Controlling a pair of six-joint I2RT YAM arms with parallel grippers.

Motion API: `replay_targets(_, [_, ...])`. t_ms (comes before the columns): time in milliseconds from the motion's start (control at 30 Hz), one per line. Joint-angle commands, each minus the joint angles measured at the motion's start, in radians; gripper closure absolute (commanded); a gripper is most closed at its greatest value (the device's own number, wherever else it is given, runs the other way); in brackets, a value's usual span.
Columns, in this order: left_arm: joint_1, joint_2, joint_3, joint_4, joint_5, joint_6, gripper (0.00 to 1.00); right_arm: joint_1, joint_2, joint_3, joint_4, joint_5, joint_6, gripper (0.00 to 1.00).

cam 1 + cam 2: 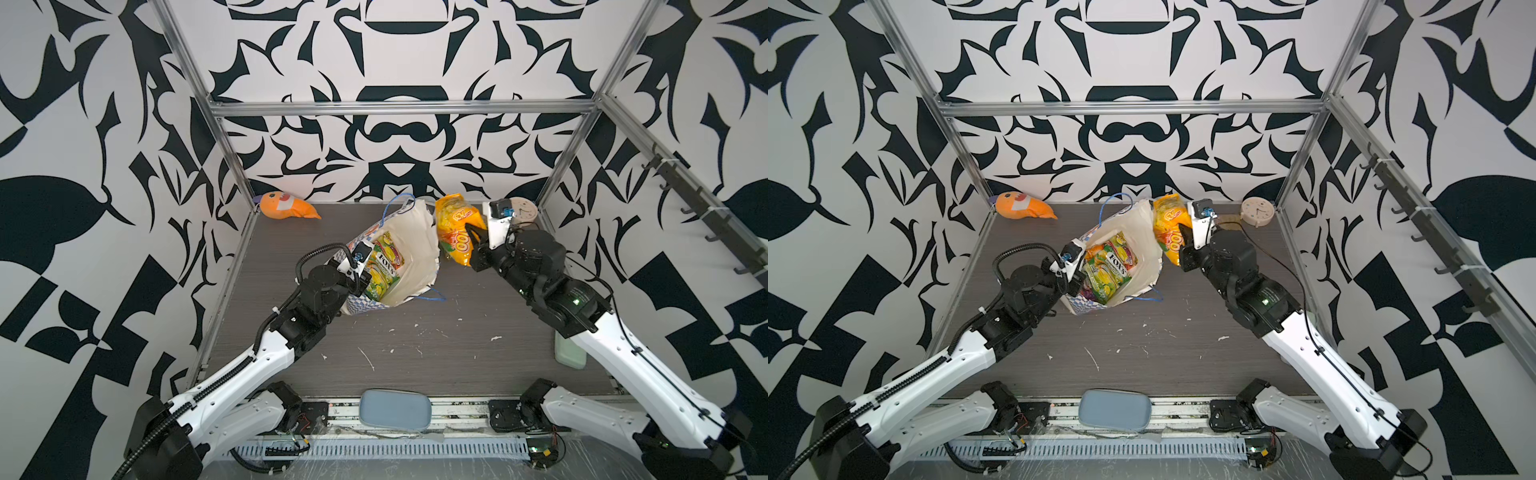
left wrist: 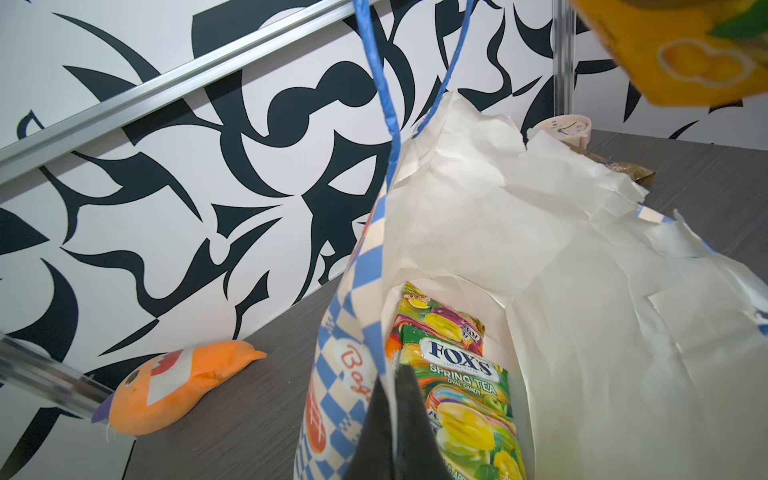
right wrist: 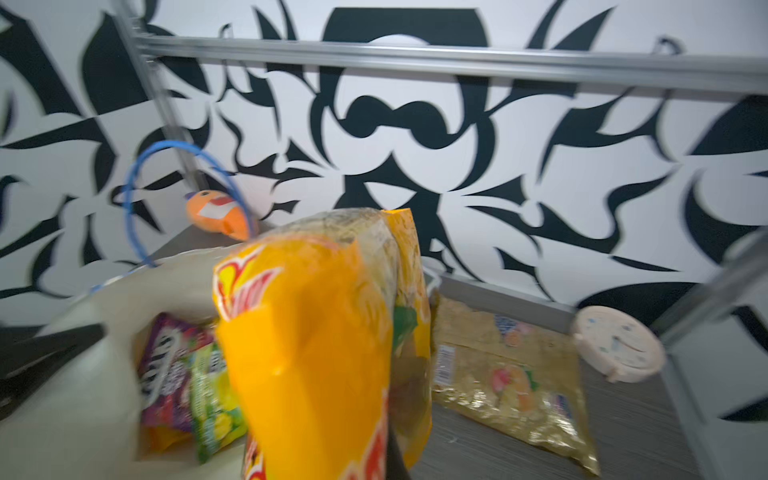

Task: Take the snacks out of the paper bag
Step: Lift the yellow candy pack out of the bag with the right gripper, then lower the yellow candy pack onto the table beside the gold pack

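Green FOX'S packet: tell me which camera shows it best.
Left wrist view: the green FOX'S packet sits close, inside the paper bag, label readable. Both top views show the packet smaller; the right wrist view shows it blurred.
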Motion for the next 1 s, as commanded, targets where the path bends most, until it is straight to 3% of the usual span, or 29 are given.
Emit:
replay_targets(0, [-0.008,-0.003,0.017,0.072,0.013,0.012,1.0,-0.109,0.026,0.035,0.0,0.25,0.03,1.0])
replay_targets(200, [-0.008,-0.01,0.013,0.068,0.008,0.012,1.0,-0.326,0.163,0.069,-0.106,0.354,0.087,1.0])
replay_targets(367, [-0.008,-0.007,0.016,0.061,0.014,0.006,1.0,-0.592,0.304,0.149,-0.247,0.121,0.264,1.0])
replay_targets(433, [-0.008,-0.006,0.016,0.061,0.016,0.006,1.0,-0.641,0.345,0.16,-0.26,0.053,0.33,1.0])
replay_targets(500, [-0.008,-0.006,0.017,0.065,0.015,0.006,1.0,-0.653,0.372,0.152,-0.245,0.017,0.345,1.0])
replay_targets(633, [-0.008,-0.008,0.009,0.07,0.008,0.002,1.0,-0.633,0.444,0.173,-0.289,-0.017,0.248,1.0])
replay_targets(800, [-0.008,-0.002,0.009,0.073,0.012,0.002,1.0,-0.614,0.512,0.2,-0.357,0.053,0.149,0.99])
replay_targets(967, [-0.008,0.012,0.025,0.065,0.013,0.004,1.0,-0.509,0.532,0.22,-0.39,0.137,0.112,0.97])
